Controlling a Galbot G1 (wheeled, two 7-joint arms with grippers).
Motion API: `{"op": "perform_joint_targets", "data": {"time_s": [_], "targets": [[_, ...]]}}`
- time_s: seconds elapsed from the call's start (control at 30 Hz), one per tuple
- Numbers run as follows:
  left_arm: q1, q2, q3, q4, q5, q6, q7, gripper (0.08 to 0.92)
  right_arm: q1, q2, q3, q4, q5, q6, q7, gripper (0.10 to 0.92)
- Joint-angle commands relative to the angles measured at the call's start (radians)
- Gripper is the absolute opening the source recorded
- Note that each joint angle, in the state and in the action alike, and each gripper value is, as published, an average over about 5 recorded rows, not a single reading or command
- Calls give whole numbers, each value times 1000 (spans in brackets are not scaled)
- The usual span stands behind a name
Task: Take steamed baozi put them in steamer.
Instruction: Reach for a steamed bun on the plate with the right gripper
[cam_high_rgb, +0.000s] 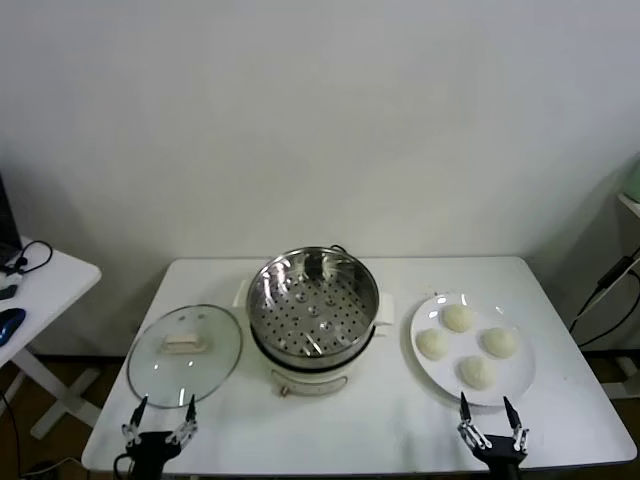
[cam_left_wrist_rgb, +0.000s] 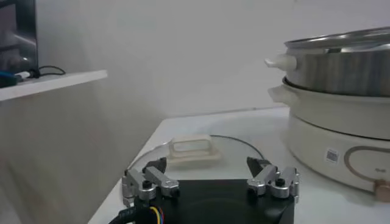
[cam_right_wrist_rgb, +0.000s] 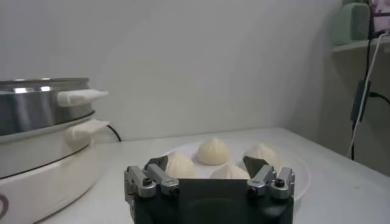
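Several cream-white steamed baozi (cam_high_rgb: 458, 317) lie on a flat white plate (cam_high_rgb: 520, 385) at the table's right. The steamer (cam_high_rgb: 312, 300), a shiny perforated steel basket on a cream pot base, stands at the table's middle with nothing in it. My right gripper (cam_high_rgb: 486, 410) hovers open at the front edge, just short of the plate; in the right wrist view the baozi (cam_right_wrist_rgb: 213, 150) sit just beyond its open fingertips (cam_right_wrist_rgb: 205, 163). My left gripper (cam_high_rgb: 160, 410) is open at the front left, just before the glass lid; the left wrist view shows its jaws (cam_left_wrist_rgb: 207, 164) empty.
A round glass lid (cam_high_rgb: 185, 353) with a cream handle lies flat left of the steamer. A second white table (cam_high_rgb: 45, 280) with cables stands off to the left. Cables hang at the far right (cam_high_rgb: 610, 290).
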Motion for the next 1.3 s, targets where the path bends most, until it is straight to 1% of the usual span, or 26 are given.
{"op": "perform_joint_targets", "data": {"time_s": [0.03,0.13,0.3,0.53,0.7,0.87,0.97,1.07,1.2,1.3], "targets": [[1,2,0,0,2,0,0,823,23,-12,22,76,-7,-174,9,823],[2,2,0,-1,4,1,0,823,57,-29,45,96,0,-254,3,823],[6,3,3,-6,8,1,-1,823,140,-114,92,133,12,-481,-6,823],[6,4,4,-7,11,-3,0,823,319,-255,109,104,4,-619,-87,823],[5,6,8,-8,13,-4,1,823,431,-374,59,64,-69,-729,-189,823],[3,9,13,-14,14,-5,3,823,524,-527,3,31,-137,-828,-358,823],[4,12,14,-16,14,-6,4,823,575,-627,-37,4,-170,-843,-486,823],[6,13,17,-19,15,-8,4,823,630,-705,-88,-42,-217,-822,-609,823],[6,14,21,-17,26,-13,4,823,737,-801,-183,-133,-272,-715,-772,823],[6,16,22,-14,36,-17,4,823,881,-871,-306,-214,-313,-624,-882,823]]}}
